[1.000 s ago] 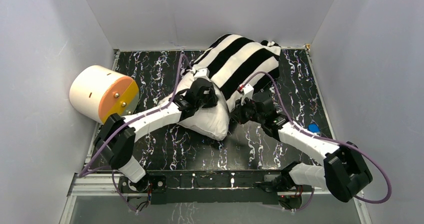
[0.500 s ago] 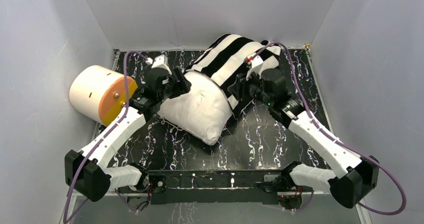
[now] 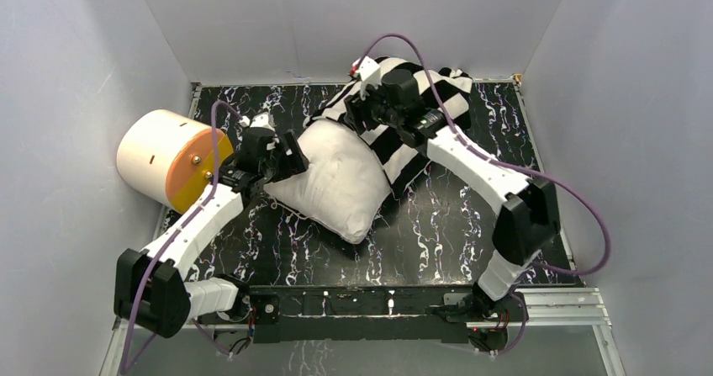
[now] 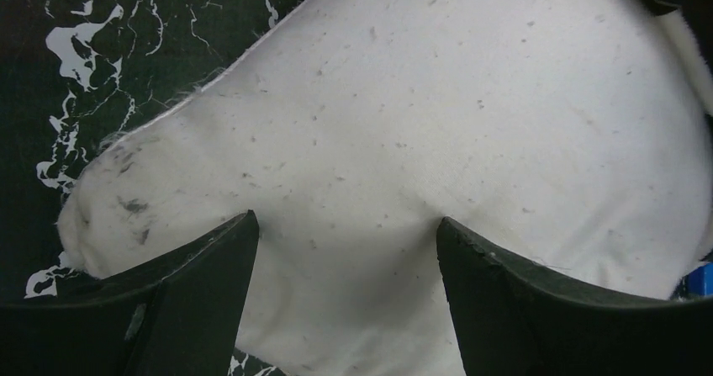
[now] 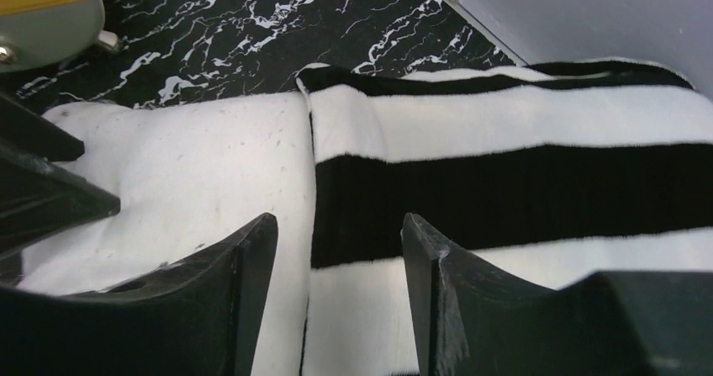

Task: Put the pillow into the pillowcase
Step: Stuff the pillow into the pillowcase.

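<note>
White pillow (image 3: 336, 182): we see it lying on the table, far end tucked into the pillowcase and near end bare. It sits right under the left pincer and ahead of it.
Striped pillowcase (image 3: 450, 94): black and white, bunched toward the back wall (image 3: 336, 23). Its open hem runs directly below the right pincer, where stripes meet plain white.
Left pincer (image 4: 345, 225): released. We find both fingers spread wide over the pillow's speckled cloth, nothing pinched.
Right pincer (image 5: 338, 220): released too, fingers apart above the hem, gripping nothing.
Around: a cream drum (image 3: 164, 157) with an orange face lies outboard of the left pincer, close to its wrist. The black marbled table (image 3: 437, 225) shows beyond both pincers.
In the way: we make out the left pincer's dark body just left of the right pincer, both crowding the same pillow edge.
Left arm (image 3: 198, 220): forearm slants up and inward, wrist at the pillow's left corner.
Right arm (image 3: 471, 161): elbow raised at the right, forearm stretched back and leftward across the pillowcase.
</note>
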